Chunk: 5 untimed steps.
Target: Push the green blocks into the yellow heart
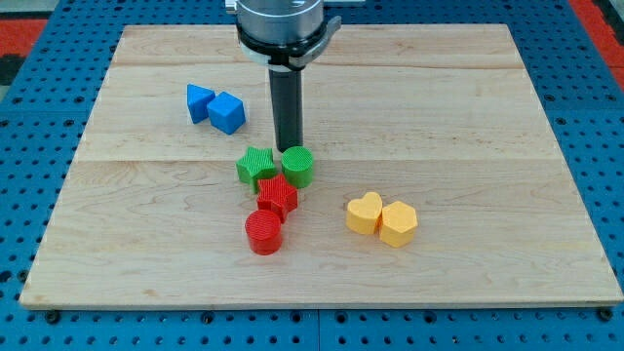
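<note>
A green star block (255,167) and a green round block (298,166) sit side by side near the board's middle. My tip (289,147) stands just above them in the view, close to the round block's top left edge. A yellow heart (366,213) lies to the lower right, with a second yellow block (398,223) touching its right side.
A red star block (277,195) touches the green blocks from below, and a red round block (264,232) sits below it. Two blue blocks (200,101) (227,112) lie at the upper left. The wooden board (507,146) rests on a blue pegboard.
</note>
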### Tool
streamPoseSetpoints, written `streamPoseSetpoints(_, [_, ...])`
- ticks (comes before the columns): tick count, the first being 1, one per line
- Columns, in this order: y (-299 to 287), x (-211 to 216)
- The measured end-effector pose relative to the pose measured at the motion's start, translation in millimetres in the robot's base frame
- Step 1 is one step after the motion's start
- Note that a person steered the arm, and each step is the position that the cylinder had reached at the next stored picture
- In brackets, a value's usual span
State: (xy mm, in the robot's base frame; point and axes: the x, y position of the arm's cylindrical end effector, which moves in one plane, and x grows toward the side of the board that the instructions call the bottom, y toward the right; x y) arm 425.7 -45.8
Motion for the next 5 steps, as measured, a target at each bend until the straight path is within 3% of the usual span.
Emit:
streamPoseSetpoints(1, [-91,8])
streamPoseSetpoints(2, [-86,34])
streamPoseSetpoints(3, [2,45])
streamPoseSetpoints(5, [34,30])
